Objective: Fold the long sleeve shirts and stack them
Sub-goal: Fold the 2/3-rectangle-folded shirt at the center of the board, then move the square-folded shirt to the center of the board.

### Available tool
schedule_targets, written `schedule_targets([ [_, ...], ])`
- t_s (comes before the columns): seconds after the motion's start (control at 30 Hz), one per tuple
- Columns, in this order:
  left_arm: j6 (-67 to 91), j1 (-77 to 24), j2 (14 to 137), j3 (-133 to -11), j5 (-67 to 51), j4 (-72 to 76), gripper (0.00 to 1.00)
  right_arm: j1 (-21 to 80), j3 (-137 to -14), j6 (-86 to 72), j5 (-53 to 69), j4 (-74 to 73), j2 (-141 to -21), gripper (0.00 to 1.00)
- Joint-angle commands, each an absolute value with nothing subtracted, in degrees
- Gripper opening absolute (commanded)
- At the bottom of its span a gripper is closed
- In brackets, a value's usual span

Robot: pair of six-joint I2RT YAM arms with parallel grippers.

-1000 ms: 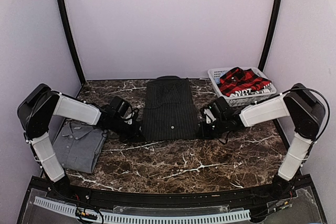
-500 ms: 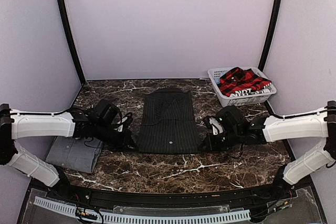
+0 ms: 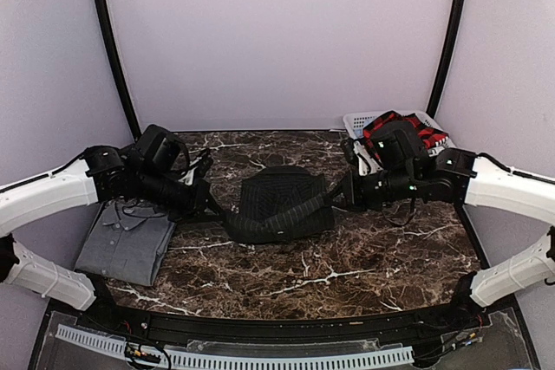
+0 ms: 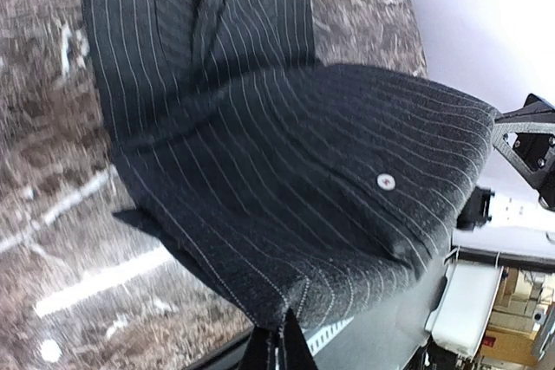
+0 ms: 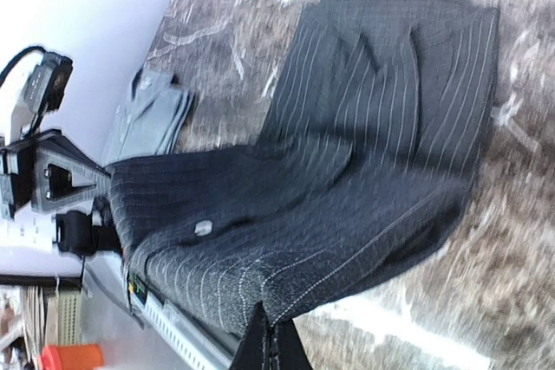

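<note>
The black pinstripe shirt [image 3: 282, 205] lies mid-table with its near hem raised off the marble and curling over toward the collar. My left gripper [image 3: 213, 208] is shut on the hem's left corner, and my right gripper [image 3: 341, 197] is shut on its right corner. In the left wrist view the left gripper [image 4: 279, 342] pinches the stitched edge of the pinstripe shirt [image 4: 286, 179]. The right gripper [image 5: 270, 340] does the same on the pinstripe shirt [image 5: 347, 171]. A folded grey shirt [image 3: 126, 244] rests at the near left. The red-and-black plaid shirt [image 3: 429, 134] sits in the basket, partly behind my right arm.
The white slatted basket [image 3: 357, 119] stands at the back right corner. The folded grey shirt [image 5: 152, 123] also shows beyond the lifted hem in the right wrist view. Dark marble table [image 3: 347, 266] spreads in front of the shirt. Black frame posts flank the back wall.
Both arms have risen and moved toward the front, carrying the pinstripe shirt's near hem up and over. The shirt, flat a second ago, now looks about three quarters as long.
</note>
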State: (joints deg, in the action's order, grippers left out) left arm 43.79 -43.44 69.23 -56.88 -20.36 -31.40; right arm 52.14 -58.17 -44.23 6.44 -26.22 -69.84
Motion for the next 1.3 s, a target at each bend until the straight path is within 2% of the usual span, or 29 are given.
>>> schedule_targets([
  [0.0,37.9,-36.0,78.9,-63.1,-23.6,-28.9,0.0,43.7,-63.8,-39.2,6.4,-22.4,-78.7,0.0],
  [0.1,34.2,-31.1,88.0,-69.6,-26.2,-25.2,0.0,36.3,-67.0,-37.1,9.2,-17.0,-86.7,0.0],
  [0.2,33.0,-26.1,102.3,-76.8,-32.0,-17.2,0.0,30.9,-73.2,-35.8,10.7,-12.8,-96.6,0.0],
  [0.37,33.7,-23.3,123.2,-90.4,-35.5,-13.0,0.0,26.4,-85.0,-34.0,13.5,-11.6,-115.4,0.0],
  [0.57,34.6,-22.0,131.7,-99.3,-34.8,-13.0,0.0,25.8,-89.4,-33.6,15.4,-10.1,-124.8,0.0],
  [0.73,34.8,-22.2,130.8,-95.7,-36.2,-13.1,0.0,27.7,-83.2,-34.5,15.5,-7.8,-123.2,0.0],
  [1.1,39.1,-25.0,102.1,-59.8,-31.9,-4.6,0.0,38.2,-62.5,-38.2,11.0,-5.7,-105.9,0.0],
  [1.27,40.6,-25.2,93.5,-54.5,-30.1,-3.9,0.0,39.0,-59.8,-39.3,9.2,-6.4,-98.5,0.0],
])
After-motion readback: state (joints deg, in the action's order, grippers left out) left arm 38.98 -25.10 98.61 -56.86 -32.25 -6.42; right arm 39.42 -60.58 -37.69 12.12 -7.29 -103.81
